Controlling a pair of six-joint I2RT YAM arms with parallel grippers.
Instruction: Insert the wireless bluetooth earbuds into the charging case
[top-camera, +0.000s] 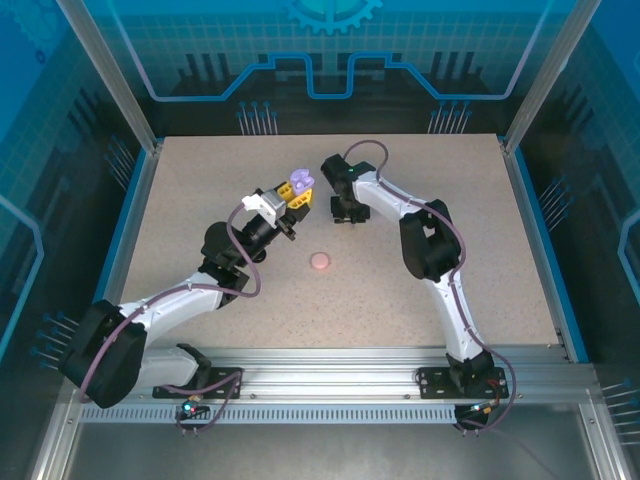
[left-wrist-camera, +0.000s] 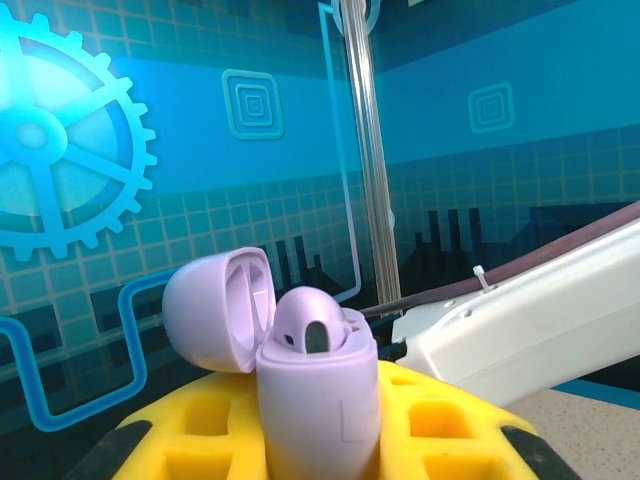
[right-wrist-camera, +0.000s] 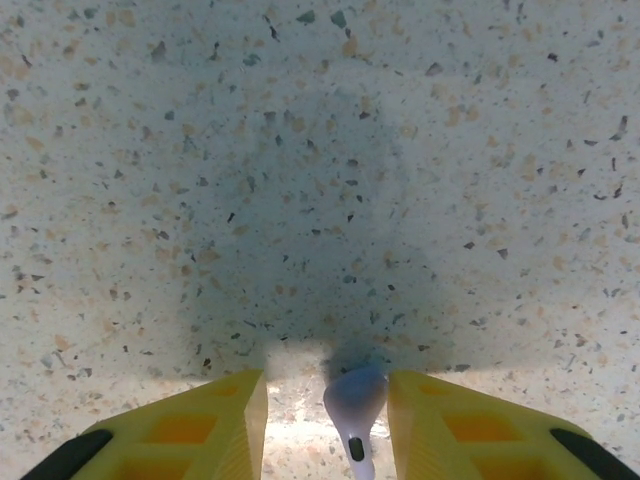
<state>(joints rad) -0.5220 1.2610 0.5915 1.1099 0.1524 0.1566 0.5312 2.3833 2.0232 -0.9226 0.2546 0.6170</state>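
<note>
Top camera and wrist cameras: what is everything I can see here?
Open lilac plastic charging case: one, lilac, raised above the table, clamped between the left fingers, lid hinged back.
Tiny stemmed earbud: one, pale lilac, lying on the table between the right fingers.
Small round object: one, pale pink, on the table between the arms; too small to identify.
Speckled table: one, beige.
Left arm, right arm: two, white and black.
Left fingers, right fingers: two pairs, yellow.

White-black arms (top-camera: 180, 298), purple cables (top-camera: 232, 240), yellow jaws
</note>
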